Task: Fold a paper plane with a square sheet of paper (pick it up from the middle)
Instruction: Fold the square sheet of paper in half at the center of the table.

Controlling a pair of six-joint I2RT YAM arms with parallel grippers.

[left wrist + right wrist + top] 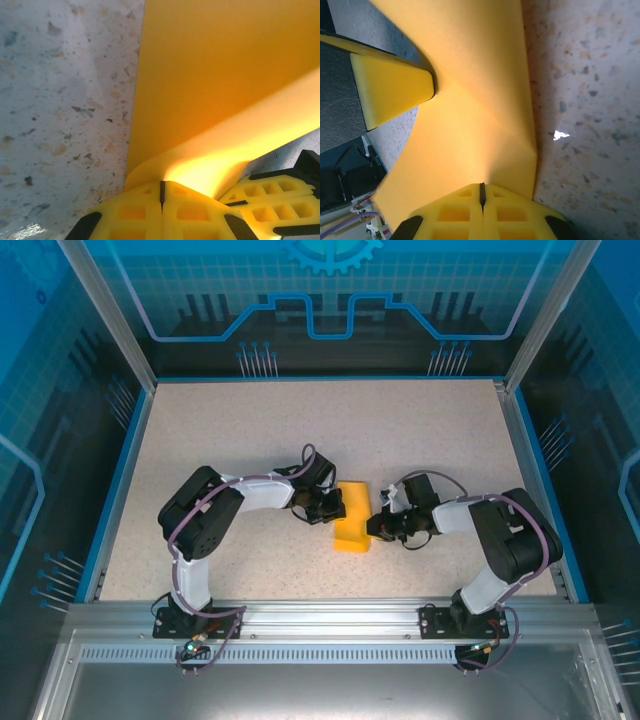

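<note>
While the left pincer [161, 192] stands pressed together on the left edge of the square sheet of paper [352, 517], the right pincer [481, 194] is likewise pressed together on the sheet's right edge. Each pinches the paper itself.

Wrist views: the paper bows upward from each pinch point rather than lying flat. At least part of its far portion appears to rest on the surface [300, 430].

View from above: the sheet lies directly between the two pincers and touches both. It presents as a narrow oblong. Its long axis runs away from the arm bases, crosswise to the line joining the pincers. The left pincer grips slightly farther along that axis than the right. Neither arm is nearer; both are at the sheet.

Judgement: the coming move turns on that crosswise relation. Any fold must bring one gripped edge over toward the other, parallel to the sheet's long axis. The staggered grips, or unequal travel, could skew the crease.
</note>
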